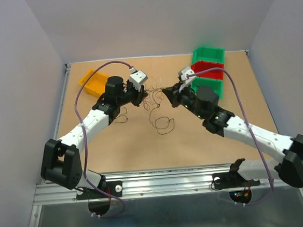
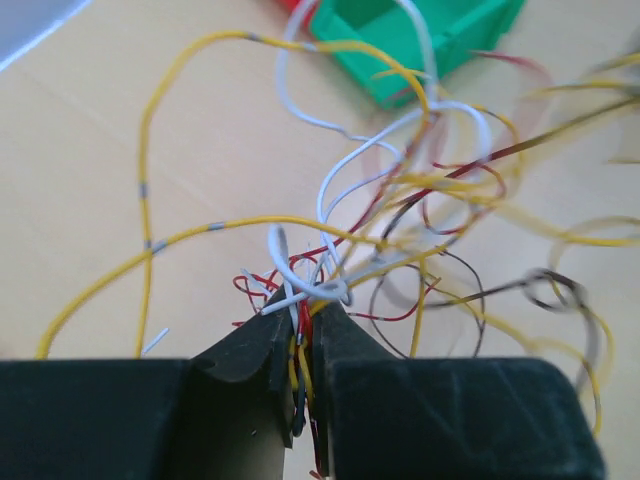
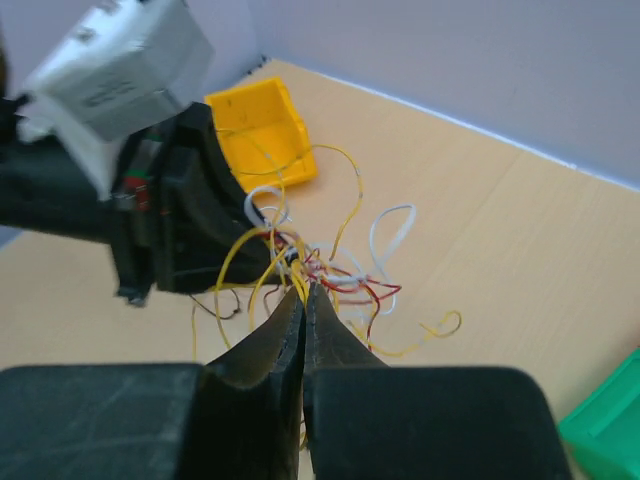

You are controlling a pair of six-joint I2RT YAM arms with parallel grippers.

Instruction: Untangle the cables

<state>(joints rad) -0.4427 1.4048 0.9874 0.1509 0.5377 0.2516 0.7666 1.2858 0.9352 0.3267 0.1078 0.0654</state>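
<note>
- No legible text, brand, number or sign anywhere in the three views.
- Faint dark print on the white box [image 3: 120, 60] at the left wrist, too blurred to read.

cables [image 2: 318, 285]: hair-thin wires in yellow, white, red and dark brown, knotted into a small clump right at the left gripper [image 2: 305, 325] tips. Several strands are pinched between its closed jaws. Loose curly loops fan out ahead and to its right, with the yellow ones widest. Right gripper [image 3: 303, 292] tips are closed on yellow strands at the clump's opposite side. The tangle spans between both grippers. One dark loop lies apart, on their near side.
</note>
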